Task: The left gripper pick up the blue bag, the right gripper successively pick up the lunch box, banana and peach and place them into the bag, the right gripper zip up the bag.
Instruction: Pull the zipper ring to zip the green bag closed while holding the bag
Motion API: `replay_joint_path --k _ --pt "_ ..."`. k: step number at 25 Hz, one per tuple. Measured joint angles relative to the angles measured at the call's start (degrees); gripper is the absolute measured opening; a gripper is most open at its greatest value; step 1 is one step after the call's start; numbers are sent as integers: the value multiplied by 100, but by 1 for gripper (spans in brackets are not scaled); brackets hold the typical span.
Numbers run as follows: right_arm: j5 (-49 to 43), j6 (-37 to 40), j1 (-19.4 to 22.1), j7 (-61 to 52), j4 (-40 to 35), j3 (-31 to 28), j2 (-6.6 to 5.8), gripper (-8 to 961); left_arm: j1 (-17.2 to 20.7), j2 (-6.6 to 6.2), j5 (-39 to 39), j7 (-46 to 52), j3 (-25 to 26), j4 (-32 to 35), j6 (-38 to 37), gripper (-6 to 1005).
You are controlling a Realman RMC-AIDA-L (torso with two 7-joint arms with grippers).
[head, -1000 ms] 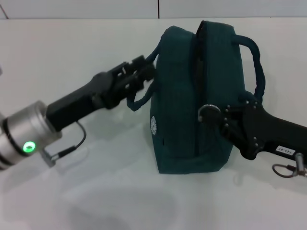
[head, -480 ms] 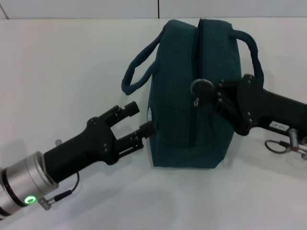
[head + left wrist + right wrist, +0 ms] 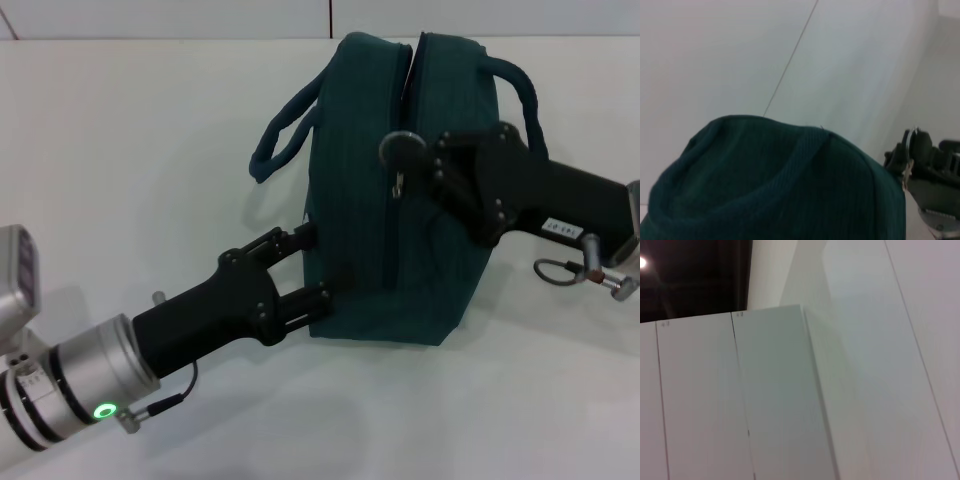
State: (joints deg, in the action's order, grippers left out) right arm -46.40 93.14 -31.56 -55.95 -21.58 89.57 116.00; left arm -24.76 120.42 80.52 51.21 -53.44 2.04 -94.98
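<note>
Dark teal fabric bag stands mid-table with both loop handles free. We see left gripper at its 7 o'clock corner, fingers spread against the side. Right gripper at 3 o'clock, fingers pinching the zipper pull.

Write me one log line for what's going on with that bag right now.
bag: upright on table, zip half closed | right gripper: at zip pull on top | left gripper: open, bracing bag's lower side | handles loose
</note>
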Motion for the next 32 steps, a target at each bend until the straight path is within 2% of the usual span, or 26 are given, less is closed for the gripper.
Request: replay_joint_path --k 7,13,15,26,32 --pt "206 -59 -90 6 29 -11 11 11 -220 31 -2 -70 1 -157 333 773" --pt "210 -84 -113 -2 62 -14 5 11 -227 34 -41 -373 48 -201 410 570" --pt "211 -126 -114 -11 60 -17 1 11 -226 34 -45 -497 52 -231 411 326" --pt "599 -315 -115 -59 62 -38 9 11 -245 34 -6 -1096 30 -347 426 146" --pt "1174 -384 -66 -114 164 -43 5 11 -289 34 86 -1573 3 -521 466 104"
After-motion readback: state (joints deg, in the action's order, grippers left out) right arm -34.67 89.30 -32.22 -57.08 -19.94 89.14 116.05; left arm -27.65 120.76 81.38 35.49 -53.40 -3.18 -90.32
